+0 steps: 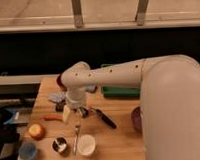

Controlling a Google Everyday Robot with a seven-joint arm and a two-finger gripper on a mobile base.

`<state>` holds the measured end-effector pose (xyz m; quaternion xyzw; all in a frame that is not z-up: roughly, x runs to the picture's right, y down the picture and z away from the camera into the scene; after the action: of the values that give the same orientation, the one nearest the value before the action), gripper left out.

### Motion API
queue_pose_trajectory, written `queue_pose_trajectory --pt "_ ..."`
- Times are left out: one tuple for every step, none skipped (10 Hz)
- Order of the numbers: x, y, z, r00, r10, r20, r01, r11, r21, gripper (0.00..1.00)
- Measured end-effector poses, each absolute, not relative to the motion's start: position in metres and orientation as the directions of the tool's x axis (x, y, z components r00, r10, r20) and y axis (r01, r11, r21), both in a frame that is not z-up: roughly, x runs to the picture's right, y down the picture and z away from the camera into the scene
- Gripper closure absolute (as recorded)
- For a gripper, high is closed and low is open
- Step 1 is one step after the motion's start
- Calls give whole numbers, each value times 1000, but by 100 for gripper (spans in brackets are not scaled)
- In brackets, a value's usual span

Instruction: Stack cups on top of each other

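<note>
Here jaws hover behind unstacked blue cup, metal cup, white cup.

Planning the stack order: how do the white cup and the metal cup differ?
The white cup is pale inside, the metal cup dark inside. The white cup looks wider than the metal cup. Both stand upright, unstacked, on the table; the tool hangs behind them.

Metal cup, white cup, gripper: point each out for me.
Metal cup (60, 145): camera view, its dark inside.
White cup (86, 144): camera view, its inside.
Gripper (75, 112): camera view, its lower end, over the table (121, 139), behind both cups.
</note>
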<state>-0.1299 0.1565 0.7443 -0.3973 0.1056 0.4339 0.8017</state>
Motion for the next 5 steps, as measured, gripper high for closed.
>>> queue_pose_trajectory --pt "-138 164 741 611 608 -507 -771 310 -557 20" --pt "-151 175 737 629 600 -494 -754 313 -578 20" --pt "-160 182 734 643 593 -485 -740 318 -592 20" --pt "-163 187 734 650 587 -483 -734 320 -599 20" --pt "-165 192 734 653 583 -482 -731 319 -604 20"
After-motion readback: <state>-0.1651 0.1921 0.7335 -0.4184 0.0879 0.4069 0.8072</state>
